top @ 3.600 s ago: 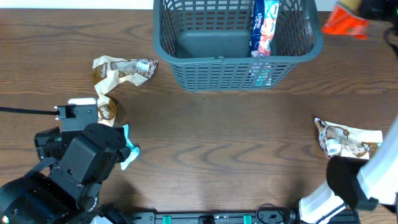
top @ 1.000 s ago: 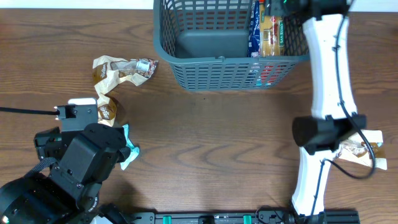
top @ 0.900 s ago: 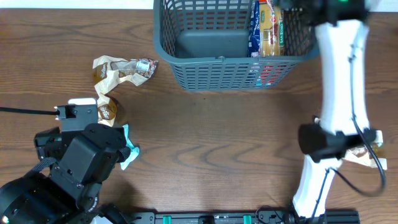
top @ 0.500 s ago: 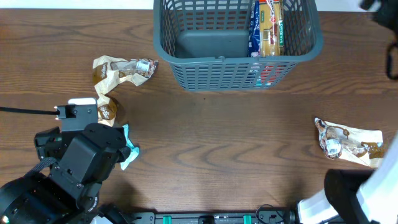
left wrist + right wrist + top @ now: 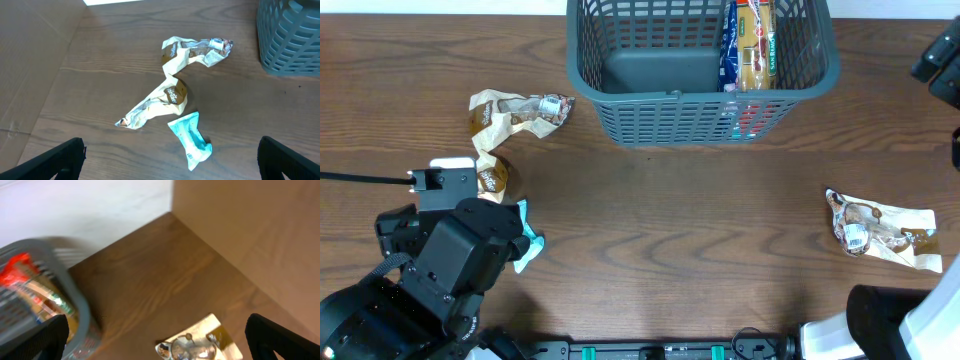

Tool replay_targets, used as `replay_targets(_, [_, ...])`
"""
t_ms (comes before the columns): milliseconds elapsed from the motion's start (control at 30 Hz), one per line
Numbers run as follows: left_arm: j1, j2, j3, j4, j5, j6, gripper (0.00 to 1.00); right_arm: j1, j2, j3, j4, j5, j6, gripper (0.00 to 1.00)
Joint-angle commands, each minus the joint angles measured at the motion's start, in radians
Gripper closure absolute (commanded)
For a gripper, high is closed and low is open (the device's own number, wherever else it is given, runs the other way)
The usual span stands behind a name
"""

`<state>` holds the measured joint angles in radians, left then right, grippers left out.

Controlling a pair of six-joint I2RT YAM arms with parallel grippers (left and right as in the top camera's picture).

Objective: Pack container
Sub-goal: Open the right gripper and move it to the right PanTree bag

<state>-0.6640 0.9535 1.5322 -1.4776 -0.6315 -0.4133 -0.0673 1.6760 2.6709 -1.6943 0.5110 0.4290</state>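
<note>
table (image 5: 670, 220): brown wood, clear grain, smooth, faint sheen.
container (image 5: 680, 112), top centre: dark grey plastic, matt, moulded lattice walls.
packets (image 5: 755, 45) inside it: printed film, glossy.
tan wrappers (image 5: 515, 112), upper left: crumpled film, shiny, partly clear.
tan wrapper (image 5: 880, 228), right edge: same crinkled shiny film.
teal wrapper (image 5: 192, 142): thin creased film, slight gloss.
left arm housing (image 5: 450, 265), lower left: black plastic, matt.
right arm shell (image 5: 825, 337), lower right: white plastic, smooth, glossy.
</note>
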Motion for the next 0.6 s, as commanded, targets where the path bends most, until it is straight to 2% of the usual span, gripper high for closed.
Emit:
replay_targets(0, [0.000,0.000,0.009,-0.002,-0.005,0.010,0.01,-0.027,-0.058,-0.074,-0.004,0.145,0.217,0.01])
replay_targets(200, [0.000,0.000,0.009,-0.002,-0.005,0.009,0.01,-0.135,-0.183,-0.267,-0.004,0.155,0.405,0.01])
replay_targets(433, [0.000,0.000,0.009,-0.002,-0.005,0.010,0.01,-0.288,-0.374,-0.649,-0.004,0.090,0.489,0.01])
replay_targets(567, [0.000,0.000,0.009,0.000,-0.005,0.009,0.01,-0.341,-0.452,-0.878,0.001,0.084,0.608,0.01])
